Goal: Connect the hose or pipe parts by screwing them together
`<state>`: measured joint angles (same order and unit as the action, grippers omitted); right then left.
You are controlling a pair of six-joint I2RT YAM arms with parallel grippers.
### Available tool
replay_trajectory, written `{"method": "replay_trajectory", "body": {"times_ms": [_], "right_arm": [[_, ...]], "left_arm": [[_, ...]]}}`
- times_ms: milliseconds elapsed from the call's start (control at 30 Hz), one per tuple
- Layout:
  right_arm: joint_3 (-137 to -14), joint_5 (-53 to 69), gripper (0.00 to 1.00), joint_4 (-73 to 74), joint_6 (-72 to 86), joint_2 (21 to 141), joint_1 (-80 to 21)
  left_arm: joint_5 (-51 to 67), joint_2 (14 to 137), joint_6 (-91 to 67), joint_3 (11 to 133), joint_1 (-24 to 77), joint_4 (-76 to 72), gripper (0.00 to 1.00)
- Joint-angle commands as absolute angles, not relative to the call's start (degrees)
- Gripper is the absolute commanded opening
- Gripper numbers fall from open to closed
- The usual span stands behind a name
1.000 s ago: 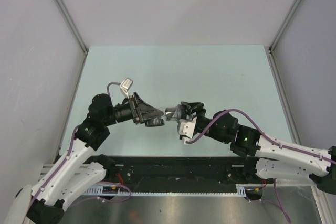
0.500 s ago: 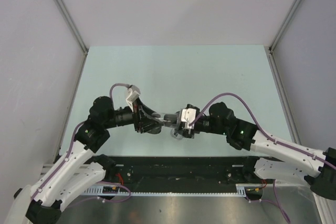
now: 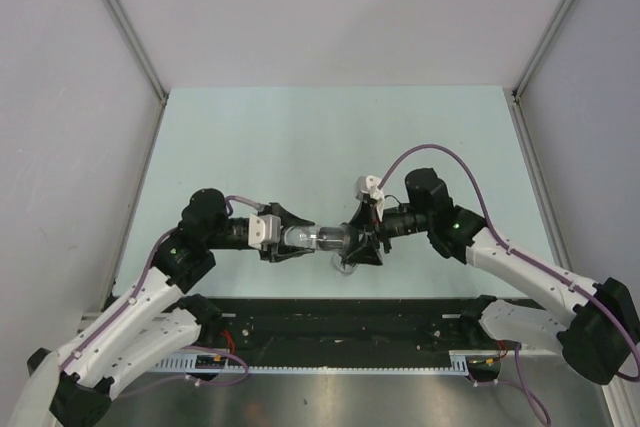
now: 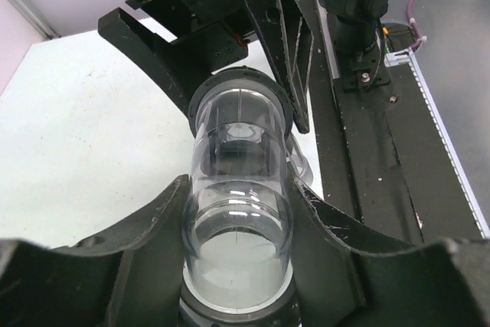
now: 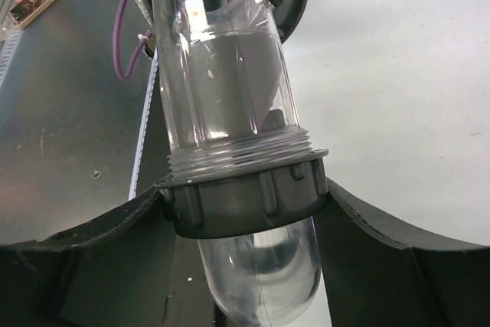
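Overhead, a pale green table (image 3: 330, 137) was seen enclosed by plain grey walls (image 3: 330, 7). Above its near middle, a clear tube (image 3: 318, 238) was held level, its long axis laid left to right between the arms. One end was clamped by the left gripper (image 3: 288, 238); the dark ring nut (image 5: 245, 201) at the other end was clamped by the right gripper (image 3: 358, 240).
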<state>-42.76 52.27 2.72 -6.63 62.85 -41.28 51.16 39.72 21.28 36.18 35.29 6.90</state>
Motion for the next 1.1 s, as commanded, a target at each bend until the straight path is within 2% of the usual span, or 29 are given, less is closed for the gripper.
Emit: {"method": "replay_trajectory", "body": {"times_ms": [0,67,133,233,367,533,667,767,1067], "right_arm": [[-45.4,44.6,0.79,5.4,-5.1,56.2,-41.3],[-45.4,38.7,0.93,6.1,-6.9,51.8,-41.3],[-45.4,32.4,1.0,7.0,-9.0,49.0,-41.3],[-45.4,25.0,1.0,8.0,-12.3,45.6,-41.2],[-45.4,18.4,1.0,7.9,-16.8,44.0,-42.3],[-44.7,10.0,0.98,4.1,-27.1,43.0,-48.2],[-43.9,0.3,0.98,2.4,-38.5,41.8,-56.9],[-43.7,-2.6,0.98,1.2,-45.2,41.7,-62.1],[-43.6,-4.8,0.94,-1.7,-52.1,46.1,-66.6]], "left_arm": [[48.0,40.4,26.8,36.9,35.4,2.4,0.0],[44.3,40.6,22.0,38.0,35.4,1.9,0.0],[42.6,40.3,14.8,38.9,35.3,1.4,0.0],[38.8,38.6,3.1,39.0,35.4,0.3,0.0],[23.5,36.0,-15.0,39.2,35.3,-1.7,0.0],[20.4,35.7,-35.2,40.6,35.2,-0.9,0.0],[20.5,35.9,-49.5,41.3,34.5,1.4,0.0],[23.0,36.7,-62.4,40.8,33.9,1.6,0.0],[29.4,38.2,-75.6,40.0,33.8,1.6,0.0]]}}
